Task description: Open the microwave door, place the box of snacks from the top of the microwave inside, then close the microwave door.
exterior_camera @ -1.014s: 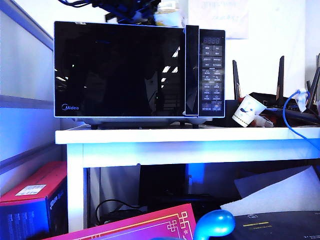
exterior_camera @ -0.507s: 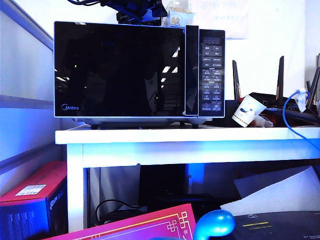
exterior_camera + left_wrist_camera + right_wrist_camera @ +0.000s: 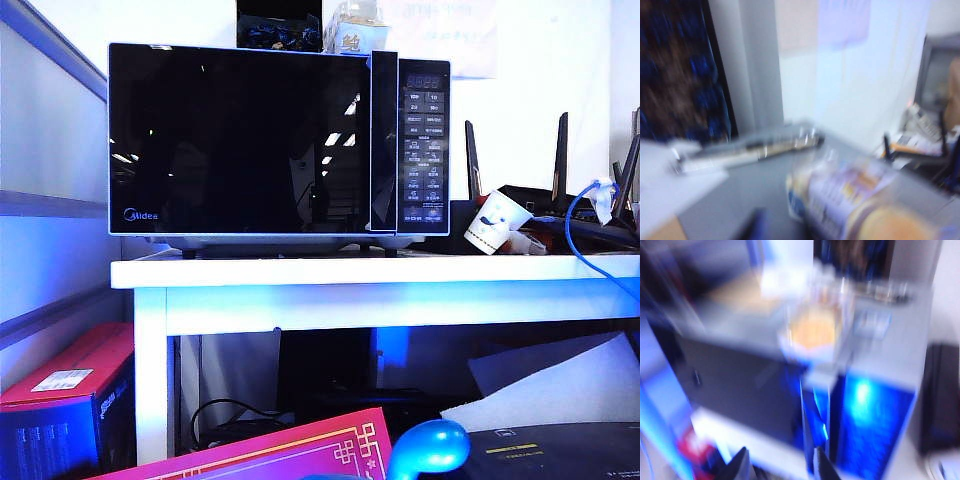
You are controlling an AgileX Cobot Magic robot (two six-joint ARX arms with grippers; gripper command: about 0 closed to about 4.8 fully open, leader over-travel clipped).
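Note:
The black microwave (image 3: 424, 140) stands on the white table, and its glass door (image 3: 240, 140) is shut. On top sits the pale box of snacks (image 3: 350, 32). It is blurred and close in the left wrist view (image 3: 855, 200), with one dark finger (image 3: 754, 226) of my left gripper beside it and the other finger hidden. I cannot tell whether the jaws grip the box. In the exterior view I cannot make out either gripper. My right gripper (image 3: 781, 464) hovers open and empty in front of the door (image 3: 740, 385), with the box (image 3: 812, 332) beyond it.
A dark box with blue markings (image 3: 280, 25) stands on the microwave beside the snacks. On the table (image 3: 370, 270) to the right are a white paper cup (image 3: 497, 222), a router with antennas (image 3: 560, 150) and a blue cable (image 3: 575, 225). A red box (image 3: 70, 385) sits below.
The dark arm and blue cables that crossed the microwave's top in the exterior view have gone. The dark box and more of the snack box now show. The door has not moved.

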